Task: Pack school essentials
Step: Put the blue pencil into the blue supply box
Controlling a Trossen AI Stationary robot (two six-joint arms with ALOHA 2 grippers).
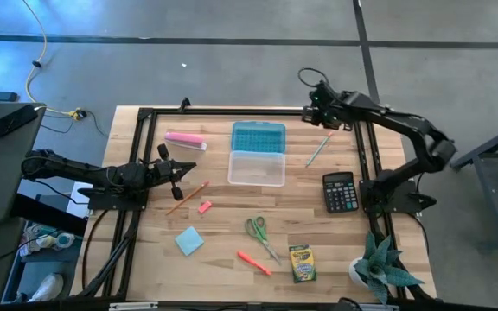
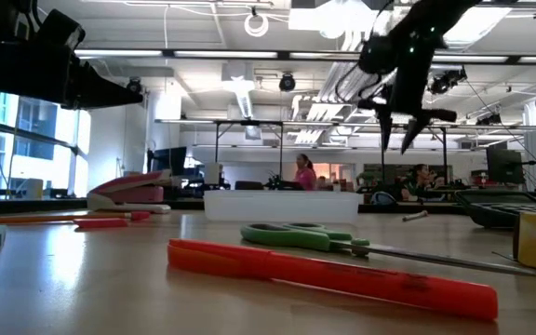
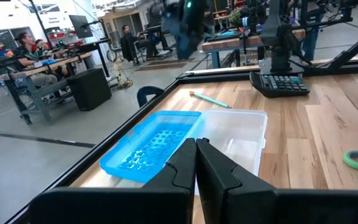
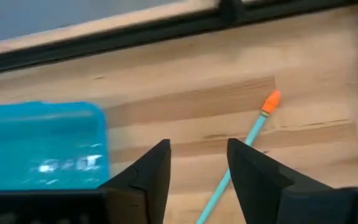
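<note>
My right gripper (image 1: pixel 325 121) (image 4: pixel 197 155) hangs open, raised over the table's far right part, just beyond a teal pencil with an orange tip (image 1: pixel 318 149) (image 4: pixel 253 134) that lies flat on the wood. My left gripper (image 1: pixel 178 177) (image 3: pixel 196 152) is shut and empty, hovering at the left side and pointing toward the open pencil case, which has a blue lid (image 1: pixel 258 136) and a clear tray (image 1: pixel 256 168). Lying on the table are an orange pencil (image 1: pixel 187 197), a short orange piece (image 1: pixel 204 206), a light-blue note pad (image 1: pixel 189 241), green-handled scissors (image 1: pixel 258 231), an orange marker (image 1: pixel 253 262) and a crayon box (image 1: pixel 301 263).
A long pink bar (image 1: pixel 184 140) lies near the far left corner. A black calculator (image 1: pixel 339 191) sits at the right, by the right arm's base. A potted plant (image 1: pixel 383 263) stands at the near right corner. A black frame rail (image 1: pixel 223 111) borders the table. People sit in the room beyond.
</note>
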